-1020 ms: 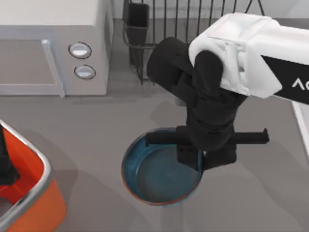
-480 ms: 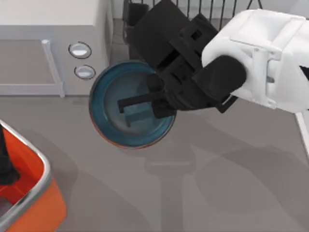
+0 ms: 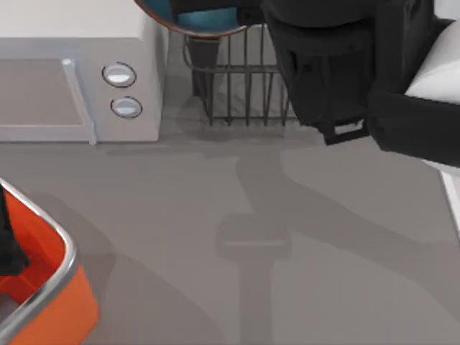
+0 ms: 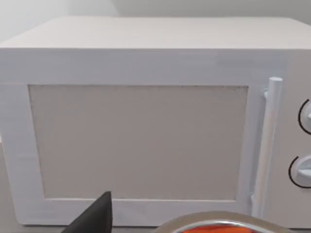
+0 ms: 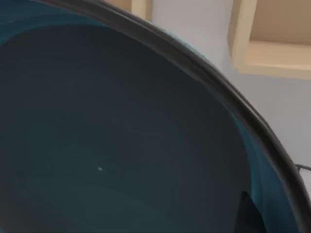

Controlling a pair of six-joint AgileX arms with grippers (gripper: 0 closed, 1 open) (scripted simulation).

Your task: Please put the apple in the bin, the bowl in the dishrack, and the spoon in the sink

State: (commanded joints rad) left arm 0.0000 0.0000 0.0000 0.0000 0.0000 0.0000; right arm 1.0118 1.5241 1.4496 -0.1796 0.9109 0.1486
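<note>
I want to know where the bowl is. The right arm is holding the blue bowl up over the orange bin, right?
Not quite. In the top view the round teal-blue bowl is up over the dark wire dishrack, not the bright orange bin, which sits at the table's left.

Right arm (image 3: 345, 65): bulky matte-black blocky housings are being seen, joined to a glossy white shell at the right edge; a small pale slot is being shown on the black underside. Left arm (image 3: 8, 244): black.
</note>
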